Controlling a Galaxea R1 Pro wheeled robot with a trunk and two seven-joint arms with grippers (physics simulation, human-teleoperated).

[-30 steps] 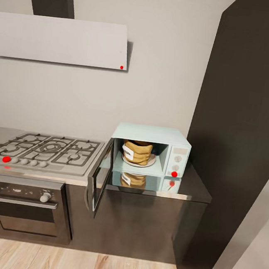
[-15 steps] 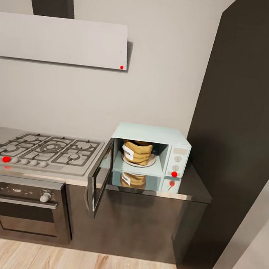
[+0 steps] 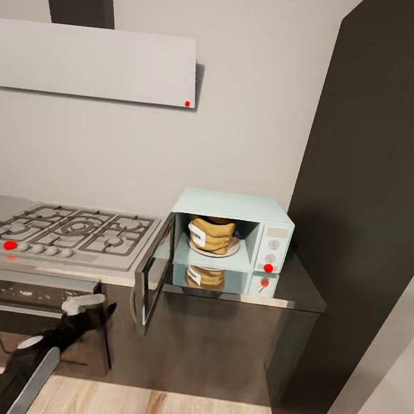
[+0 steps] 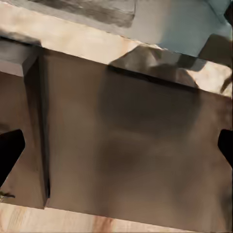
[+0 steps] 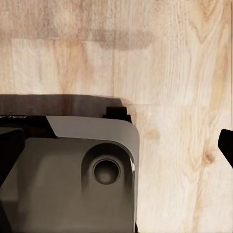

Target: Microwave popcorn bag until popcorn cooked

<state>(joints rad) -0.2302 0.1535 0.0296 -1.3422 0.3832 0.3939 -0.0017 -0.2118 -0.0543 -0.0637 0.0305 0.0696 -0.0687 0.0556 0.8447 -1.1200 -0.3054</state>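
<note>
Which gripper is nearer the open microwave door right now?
Left. The left gripper is raised in front of the oven, low and left of the microwave door. The right gripper points down at the wood floor beside the robot's base, well below the countertop.

One microwave (image 3: 230,232) sits right of centre on the worktop (image 3: 300,295), its door (image 3: 152,279) swung open. Inside it stands one bag (image 3: 211,234) on one round plate (image 3: 227,251). To its left lies one hob (image 3: 69,233) with a row of five knobs along its front edge, one of them red. Below, at lower left, is one oven (image 3: 2,312). One hood (image 3: 95,62) hangs at upper left. One robot arm (image 3: 29,360) enters from the bottom left corner.
</note>
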